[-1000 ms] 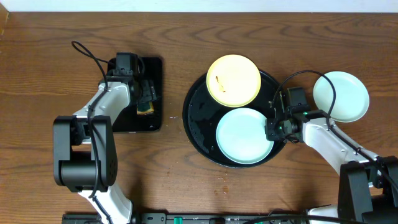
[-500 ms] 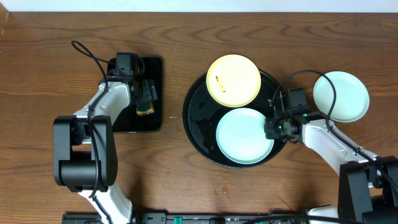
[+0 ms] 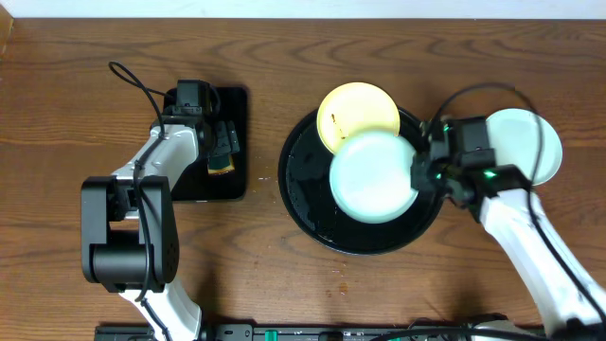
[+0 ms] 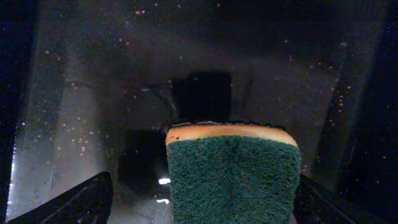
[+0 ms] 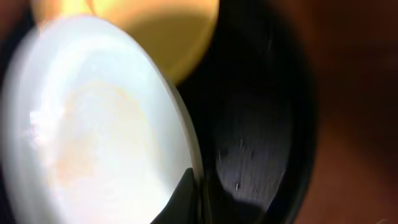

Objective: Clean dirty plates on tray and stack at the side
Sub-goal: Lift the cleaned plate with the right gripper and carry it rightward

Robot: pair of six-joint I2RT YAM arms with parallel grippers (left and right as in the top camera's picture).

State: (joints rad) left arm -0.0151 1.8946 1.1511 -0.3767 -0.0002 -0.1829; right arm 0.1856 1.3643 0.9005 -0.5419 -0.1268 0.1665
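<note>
Robot lab setup: wooden table [image 3: 284, 284], left arm [image 3: 156, 161], right arm [image 3: 521, 220], loose cable [image 3: 133, 80].

On the desk [image 3: 76, 76] I count three small round plates: one yellow plate [image 3: 352, 106] and two mint-white ones, the middle mint-white plate [image 3: 371, 177] and the far-right mint-white plate [image 3: 535, 142]. There are two black trays: one round tray [image 3: 303, 194] and one rectangular tray [image 3: 232, 114]. There is one sponge [image 4: 233, 177]. Two robot arms are in view, the left arm [image 3: 161, 156] and the right arm [image 3: 516, 220].
</note>
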